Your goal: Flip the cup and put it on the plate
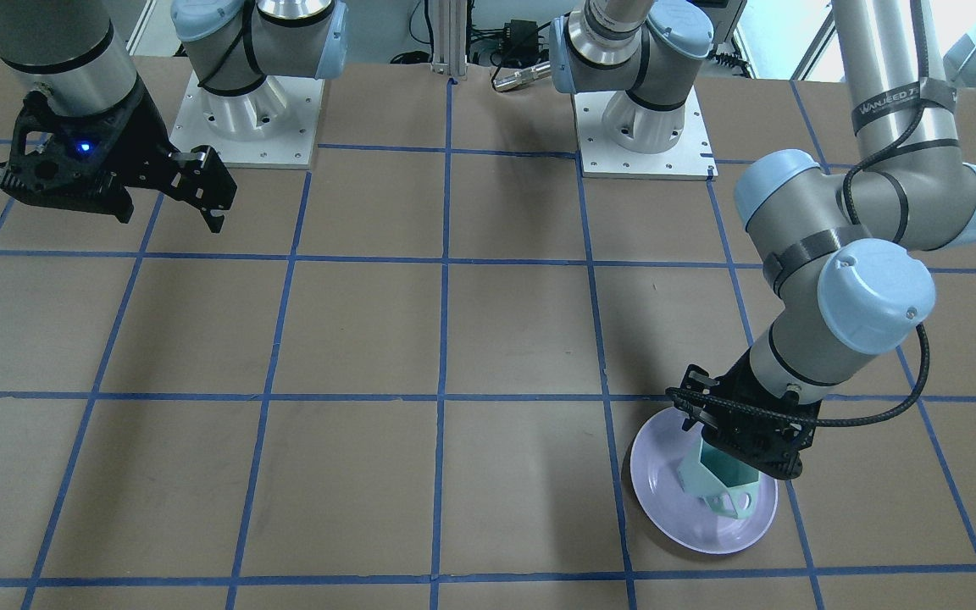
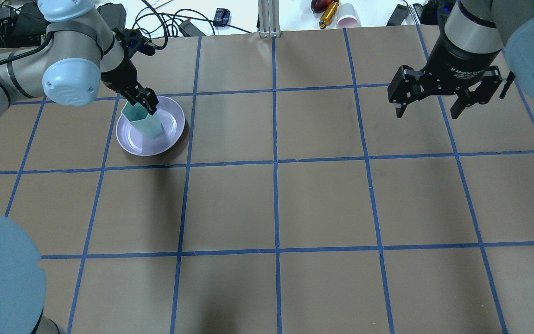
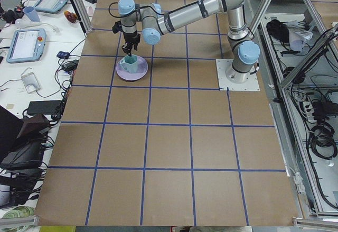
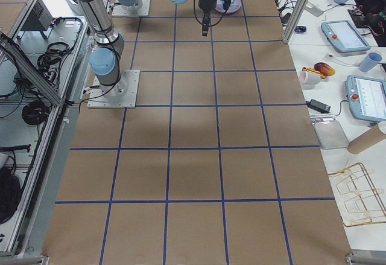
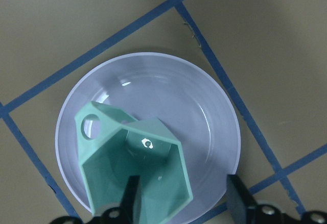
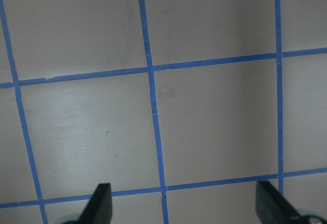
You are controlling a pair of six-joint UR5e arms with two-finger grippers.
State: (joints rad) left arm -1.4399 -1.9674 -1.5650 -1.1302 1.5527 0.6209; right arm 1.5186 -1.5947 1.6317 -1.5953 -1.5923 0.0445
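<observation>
Both fingers of the left gripper [image 5: 183, 188] hang above the cup [image 5: 134, 158], clear of it. The jaws are parted above the cup's rim, so nothing is clamped. The cup stands mouth-up about the middle of the plate [image 5: 204, 96], at the far left of the table [image 2: 322, 199], while the right gripper [image 2: 428, 113] hangs spread wide over the far right, well apart.

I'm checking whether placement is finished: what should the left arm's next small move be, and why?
Probably lift the left gripper straight up. The cup looks upright on the plate, and the open jaws are already above its rim, so they can move away.
</observation>
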